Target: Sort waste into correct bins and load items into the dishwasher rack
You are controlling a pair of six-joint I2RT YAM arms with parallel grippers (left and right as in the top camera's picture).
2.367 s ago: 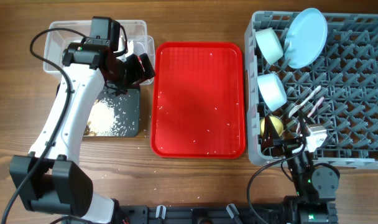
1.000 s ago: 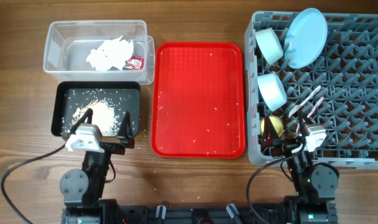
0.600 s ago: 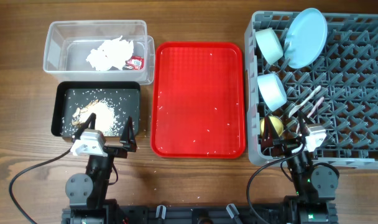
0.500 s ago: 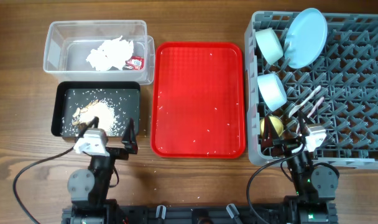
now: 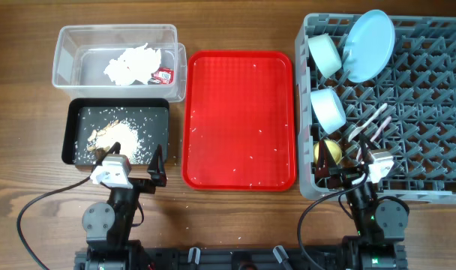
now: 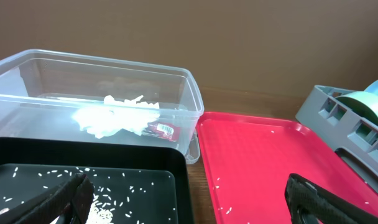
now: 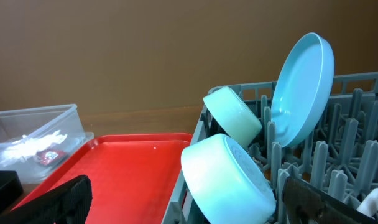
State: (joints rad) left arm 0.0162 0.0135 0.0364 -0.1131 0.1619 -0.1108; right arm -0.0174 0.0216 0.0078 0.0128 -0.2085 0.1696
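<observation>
Two pincers sit at the near edge of the bench, both spread wide and holding nothing. The left pincer is just short of the black tray, and the right pincer is at the near-left corner of the grey rack. The napkins and the sauce packet lie in the clear tub; crumbly scraps lie in the black tray. The red tray between them carries only flecks. In the rack, the white utensils lie with their long axis slanting from near-left to far-right, beside the yellow cup.

From the left wrist, the napkins look soft and almost weightless, pinchable at any fold. The packet looks flat and slick, best nipped by an edge. The scraps would likely crumble rather than lift.

From the right wrist, the plate stands on edge in the rack, leaning, its broad face turned toward the near bowl and the far bowl, both tipped on their sides. All three look stiff, light and smooth, so the rim is the place to grip.
</observation>
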